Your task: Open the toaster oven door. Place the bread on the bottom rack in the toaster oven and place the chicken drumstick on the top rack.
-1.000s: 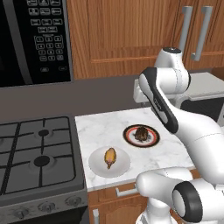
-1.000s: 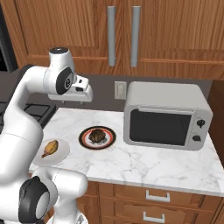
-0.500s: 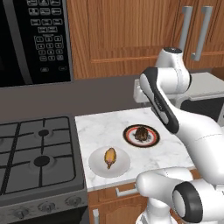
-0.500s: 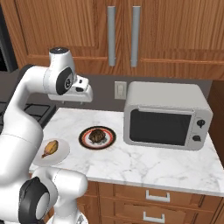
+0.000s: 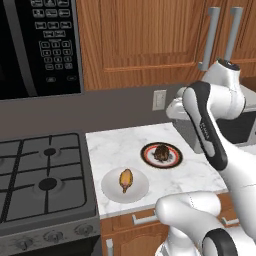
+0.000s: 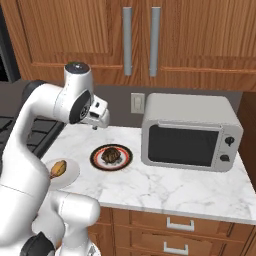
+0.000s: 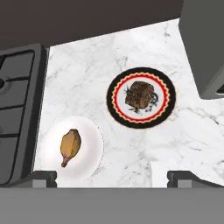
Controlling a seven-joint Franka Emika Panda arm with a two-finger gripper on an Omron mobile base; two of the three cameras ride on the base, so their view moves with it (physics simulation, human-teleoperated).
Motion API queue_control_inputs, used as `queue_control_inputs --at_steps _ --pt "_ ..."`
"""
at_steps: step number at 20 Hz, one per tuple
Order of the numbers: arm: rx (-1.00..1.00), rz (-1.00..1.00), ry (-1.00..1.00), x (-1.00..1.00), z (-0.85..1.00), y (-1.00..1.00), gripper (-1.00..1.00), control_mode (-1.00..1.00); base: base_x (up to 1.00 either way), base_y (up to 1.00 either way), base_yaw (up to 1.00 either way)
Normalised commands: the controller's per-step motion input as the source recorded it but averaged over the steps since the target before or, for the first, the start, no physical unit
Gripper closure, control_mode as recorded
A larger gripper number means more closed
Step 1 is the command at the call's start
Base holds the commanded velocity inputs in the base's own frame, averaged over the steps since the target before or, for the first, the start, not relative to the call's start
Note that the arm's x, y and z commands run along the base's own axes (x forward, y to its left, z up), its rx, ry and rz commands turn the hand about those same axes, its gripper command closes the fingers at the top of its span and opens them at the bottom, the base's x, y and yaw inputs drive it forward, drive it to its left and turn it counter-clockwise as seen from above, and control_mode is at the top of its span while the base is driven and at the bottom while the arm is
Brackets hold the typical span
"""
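The silver-grey toaster oven (image 6: 190, 132) stands at the right of the marble counter, and its dark-glass door (image 6: 182, 146) is shut. Its racks are hidden behind that door. The bread (image 6: 111, 155) (image 5: 161, 152) (image 7: 140, 94), a dark brown chunk, lies on a red-and-black rimmed plate (image 6: 95, 159). The golden chicken drumstick (image 6: 58, 168) (image 5: 126, 179) (image 7: 70, 145) rests on a white plate (image 7: 94, 144). My gripper (image 6: 97, 122) (image 7: 113, 176) hangs high above the counter, left of the toaster oven and in front of the bread. Its fingers are wide apart and it holds nothing.
A gas stove (image 5: 40, 175) borders the counter on the left, with a black microwave (image 5: 40, 45) above it. Wooden cabinets (image 6: 140, 40) hang over the counter and a wall outlet (image 6: 137, 103) sits behind it. Drawers (image 6: 180, 225) run below the front edge.
The arm has swung slightly to the right, toward the toaster oven, and the gripper sits a little lower. The bread, the drumstick and the oven door have not moved.
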Motion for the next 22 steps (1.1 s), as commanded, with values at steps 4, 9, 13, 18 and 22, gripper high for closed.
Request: queue_control_inputs --at_steps 4,9,13,18,22 --pt "0.19 -0.26 0.00 -0.34 0.00 -0.47 -1.00 -1.00 0.00 0.00 0.00" --pt "0.14 -0.28 0.01 -0.12 0.00 -0.57 -1.00 -1.00 0.00 0.00 0.00" --pt "0.14 -0.19 0.00 0.00 0.00 -0.57 -1.00 -1.00 0.00 0.00 0.00" --pt "0.05 -0.17 0.00 0.00 0.00 -0.52 -1.00 -1.00 0.00 0.00 0.00" --pt "0.00 -0.18 0.00 0.00 0.00 -0.53 -1.00 -1.00 0.00 0.00 0.00"
